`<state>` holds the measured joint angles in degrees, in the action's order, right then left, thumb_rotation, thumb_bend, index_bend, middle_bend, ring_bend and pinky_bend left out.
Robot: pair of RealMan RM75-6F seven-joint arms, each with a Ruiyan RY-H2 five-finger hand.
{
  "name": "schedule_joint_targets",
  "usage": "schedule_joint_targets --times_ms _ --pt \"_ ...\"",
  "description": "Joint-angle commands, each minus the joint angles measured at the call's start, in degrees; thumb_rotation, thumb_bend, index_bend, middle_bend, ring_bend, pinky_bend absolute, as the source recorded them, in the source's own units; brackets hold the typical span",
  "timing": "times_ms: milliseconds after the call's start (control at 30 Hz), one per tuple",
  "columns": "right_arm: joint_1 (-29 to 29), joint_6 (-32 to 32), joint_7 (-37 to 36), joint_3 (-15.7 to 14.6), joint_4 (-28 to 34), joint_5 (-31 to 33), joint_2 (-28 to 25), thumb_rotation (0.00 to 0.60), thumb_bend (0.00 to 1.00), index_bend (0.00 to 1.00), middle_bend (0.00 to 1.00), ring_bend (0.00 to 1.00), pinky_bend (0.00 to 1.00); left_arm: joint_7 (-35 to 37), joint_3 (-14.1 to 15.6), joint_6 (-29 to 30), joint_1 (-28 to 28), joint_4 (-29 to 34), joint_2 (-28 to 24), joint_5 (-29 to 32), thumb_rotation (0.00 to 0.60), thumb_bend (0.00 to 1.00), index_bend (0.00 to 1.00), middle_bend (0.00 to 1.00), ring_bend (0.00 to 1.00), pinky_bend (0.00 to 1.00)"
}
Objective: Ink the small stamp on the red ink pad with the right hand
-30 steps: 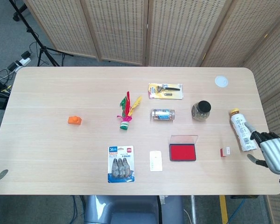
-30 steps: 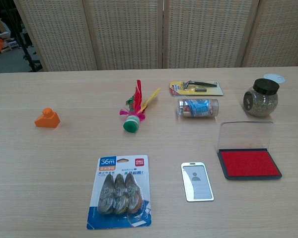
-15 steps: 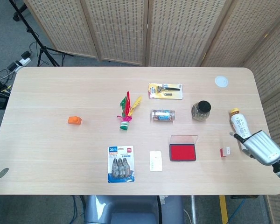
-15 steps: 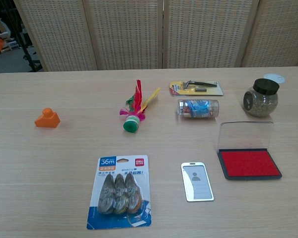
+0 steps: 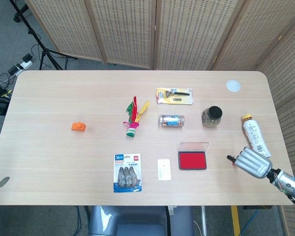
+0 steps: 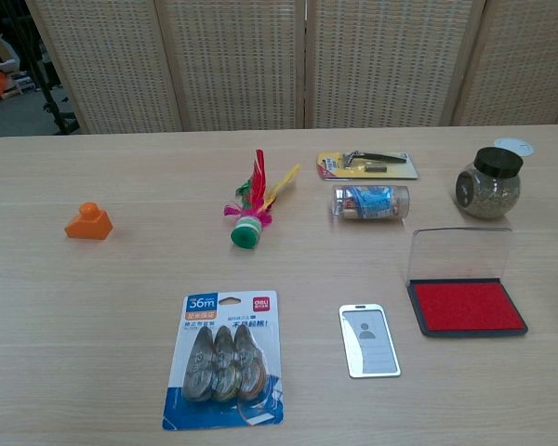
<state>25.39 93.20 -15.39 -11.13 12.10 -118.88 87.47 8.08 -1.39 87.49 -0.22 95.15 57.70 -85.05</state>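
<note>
Stamp (image 5: 233, 162) is nearly all hidden now: only a sliver of red peeks out at the left edge of the right hand (image 5: 251, 162), which hangs over that spot near the table's (image 5: 64, 157) right front corner, back of the hand up. I cannot tell whether the fingers have closed on it or are merely above it. The chest view does not show this hand.

Just left of the hand, apart from it, sits the ink pad (image 5: 192, 161), red face up, its clear lid (image 6: 459, 253) standing open at the back. Beyond the hand, by the right edge, a bottle (image 5: 255, 135) lies on its side.

Left of the pad lies a badge holder (image 6: 368, 340), and further left a blue card of tape (image 6: 224, 359). Behind the pad is a dark-lidded jar (image 6: 487, 182), with a clear tube (image 6: 371, 202) lying beside it and a razor card (image 5: 174, 95) behind that. A feathered shuttlecock (image 6: 254, 210) lies mid-table, and an orange block (image 6: 88, 222) sits well off to the left. A white disc (image 5: 232, 85) rests near the far right corner.

Of the left hand, only a grey tip (image 5: 1, 184) shows at the near left edge of the head view; I cannot tell how its fingers lie.
</note>
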Motion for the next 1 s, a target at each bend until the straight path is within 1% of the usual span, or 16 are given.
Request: schedule_joint_targets --times_ms 33,233,367,500,867,1000 --pt "0.5 0.2 0.5 -1.1 -2.0 -0.1 1.2 0.6 0.1 0.38 0.95 1.0 1.0 -0.2 -0.1 -0.2 -0.1 0.0 0.1 0.2 0.6 0.0 0.0 0.0 0.0 0.0" --pt "1.1 0.2 0.7 -2.5 -4.4 -0.1 1.8 0.6 0.1 0.41 0.95 1.0 1.0 -1.3 -0.1 -0.6 -0.3 0.3 0.3 0.4 0.6 0.0 0.0 0.0 0.0 0.0" --pt "1.4 0.3 0.6 -3.3 -5.3 0.0 2.1 0.6 0.1 0.41 0.95 1.0 1.0 -2.0 -0.1 -1.0 -0.4 0.3 0.7 0.9 0.6 0.0 0.0 0.0 0.0 0.0" --pt "1.6 -1.6 0.8 -4.2 -6.4 0.2 2.4 0.6 0.1 0.42 0.95 1.0 1.0 -2.7 -0.3 -1.5 -0.5 0.2 1.0 1.8 0.6 0.0 0.0 0.0 0.0 0.0" --pt "1.6 -6.8 0.0 -5.3 -7.0 1.6 3.6 0.6 0.09 0.42 0.95 1.0 1.0 -4.4 -0.6 -2.1 -0.9 0.7 1.5 2.6 0.6 0.0 0.0 0.0 0.0 0.0" --pt "1.5 -7.0 -0.3 -5.6 -7.0 2.0 3.9 0.6 0.09 0.42 0.95 1.0 1.0 -4.7 -0.7 -2.2 -0.9 0.7 1.7 3.1 0.6 0.0 0.0 0.0 0.0 0.0"
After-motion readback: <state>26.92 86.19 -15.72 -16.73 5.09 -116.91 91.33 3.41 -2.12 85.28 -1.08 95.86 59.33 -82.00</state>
